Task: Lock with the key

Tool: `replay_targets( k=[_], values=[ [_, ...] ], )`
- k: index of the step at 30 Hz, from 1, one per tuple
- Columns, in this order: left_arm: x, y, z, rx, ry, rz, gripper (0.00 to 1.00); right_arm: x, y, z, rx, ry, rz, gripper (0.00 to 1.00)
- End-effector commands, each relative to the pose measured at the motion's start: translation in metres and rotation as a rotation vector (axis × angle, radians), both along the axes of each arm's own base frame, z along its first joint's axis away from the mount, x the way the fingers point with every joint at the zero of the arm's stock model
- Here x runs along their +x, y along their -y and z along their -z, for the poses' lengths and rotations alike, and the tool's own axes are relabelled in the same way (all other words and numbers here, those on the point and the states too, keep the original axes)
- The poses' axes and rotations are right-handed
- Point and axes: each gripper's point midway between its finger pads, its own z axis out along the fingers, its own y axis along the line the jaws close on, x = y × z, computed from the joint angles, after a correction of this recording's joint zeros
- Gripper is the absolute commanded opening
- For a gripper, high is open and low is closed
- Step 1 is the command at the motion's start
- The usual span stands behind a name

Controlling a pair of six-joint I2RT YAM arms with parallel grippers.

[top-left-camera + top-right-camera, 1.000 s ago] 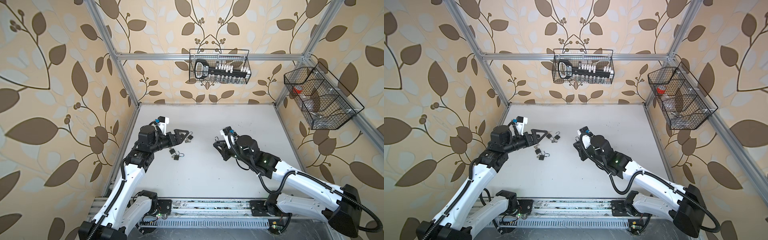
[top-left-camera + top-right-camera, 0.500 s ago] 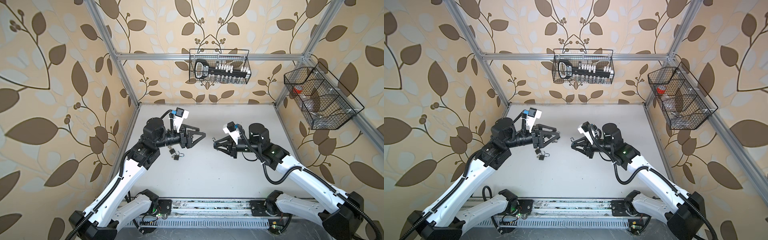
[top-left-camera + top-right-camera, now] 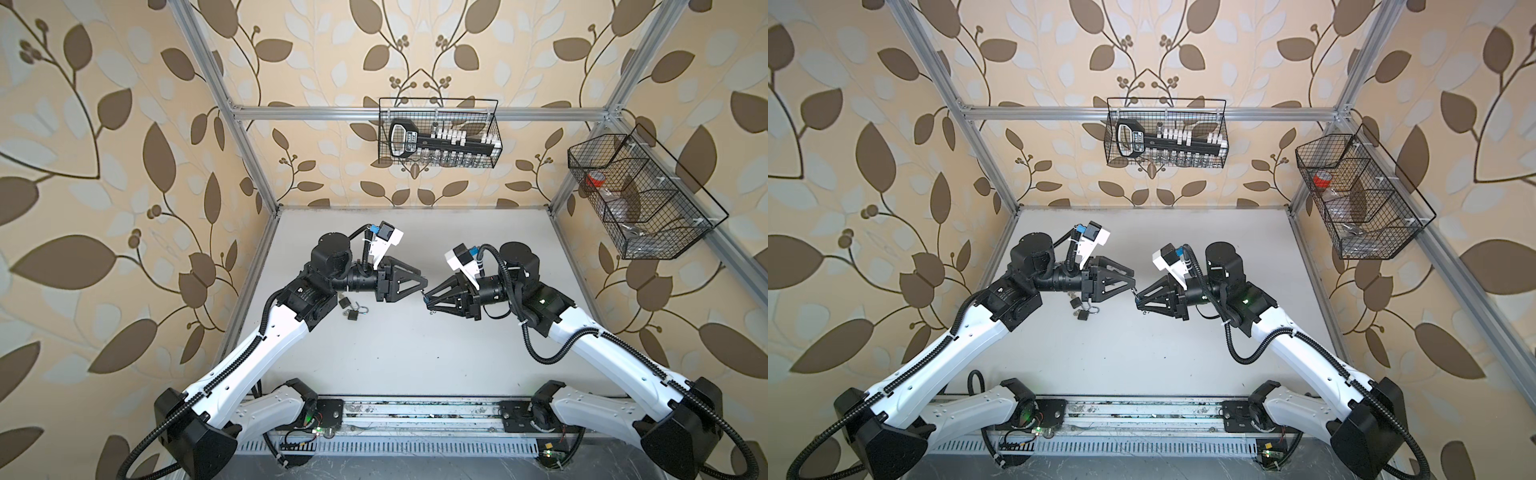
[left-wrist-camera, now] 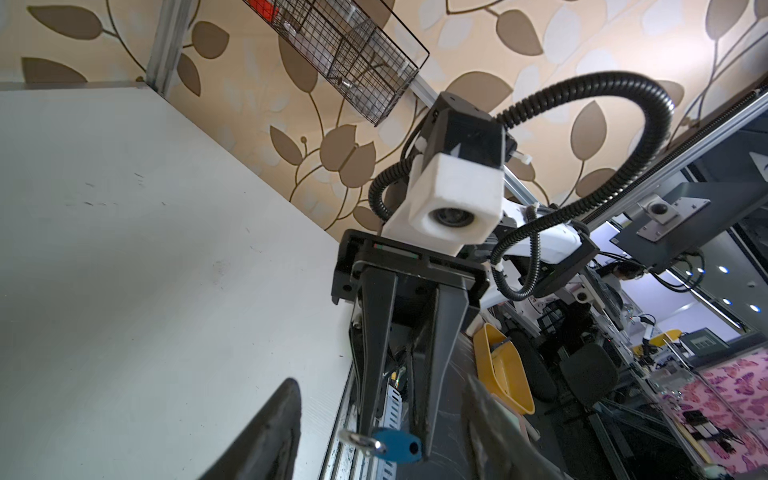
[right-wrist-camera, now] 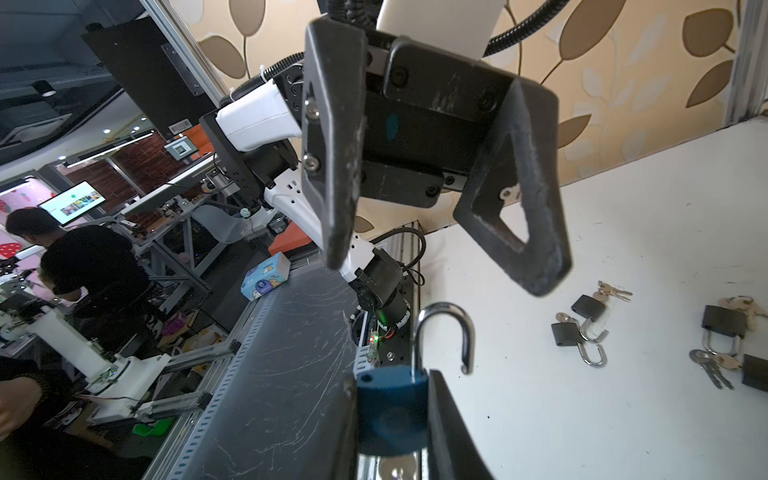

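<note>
My right gripper [image 3: 427, 298] clamps the blue padlock [image 5: 390, 409], open shackle [image 5: 442, 316] pointing straight at my spread, empty left gripper [image 5: 438, 268], nearly tip-to-tip.

We see the blue padlock [image 5: 390, 409] blurred close up; in both top views it is only a speck.

Beige walls [image 3: 124, 187] w/ brown leaves; blue padlock [image 5: 390, 409].

No legible text or labels.
</note>
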Motion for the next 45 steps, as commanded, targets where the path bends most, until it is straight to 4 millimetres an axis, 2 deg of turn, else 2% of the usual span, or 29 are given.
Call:
replay_targets(
  k=[1, 5, 13, 18, 25, 37, 39, 40, 41, 44, 45],
  values=[
    [-0.017, 0.006, -0.029, -0.063, 0.095, 0.100, 0.59, -0.008, 0.000, -0.024, 0.051, 0.033, -0.057, 0.00],
    [-0.020, 0.011, -0.027, -0.074, 0.087, 0.135, 0.56, -0.005, 0.000, -0.027, 0.052, 0.032, -0.040, 0.00],
    [-0.028, 0.010, -0.025, -0.075, 0.076, 0.165, 0.40, 0.009, 0.011, -0.027, 0.045, 0.026, 0.055, 0.00],
    [-0.030, 0.007, -0.028, -0.075, 0.086, 0.147, 0.33, 0.011, 0.017, -0.027, 0.048, 0.027, 0.081, 0.00],
    [-0.026, 0.006, -0.031, -0.081, 0.092, 0.114, 0.31, 0.007, 0.016, -0.024, 0.041, 0.010, 0.054, 0.00],
    [-0.019, 0.011, -0.026, -0.067, 0.067, 0.113, 0.18, 0.007, 0.017, -0.026, 0.044, 0.016, 0.060, 0.00],
    [-0.018, 0.011, -0.026, -0.060, 0.066, 0.106, 0.12, 0.007, 0.017, -0.026, 0.043, 0.016, 0.059, 0.00],
    [-0.017, 0.011, -0.024, -0.055, 0.063, 0.101, 0.03, 0.006, 0.017, -0.026, 0.044, 0.018, 0.058, 0.00],
    [-0.016, 0.011, -0.024, -0.052, 0.060, 0.096, 0.00, 0.006, 0.017, -0.026, 0.044, 0.020, 0.057, 0.00],
    [-0.014, 0.011, -0.025, -0.050, 0.046, 0.083, 0.00, 0.003, 0.018, -0.029, 0.058, 0.047, 0.047, 0.00],
    [-0.013, 0.011, -0.028, -0.055, 0.040, 0.076, 0.00, 0.003, 0.020, -0.032, 0.065, 0.063, 0.059, 0.15]
  ],
)
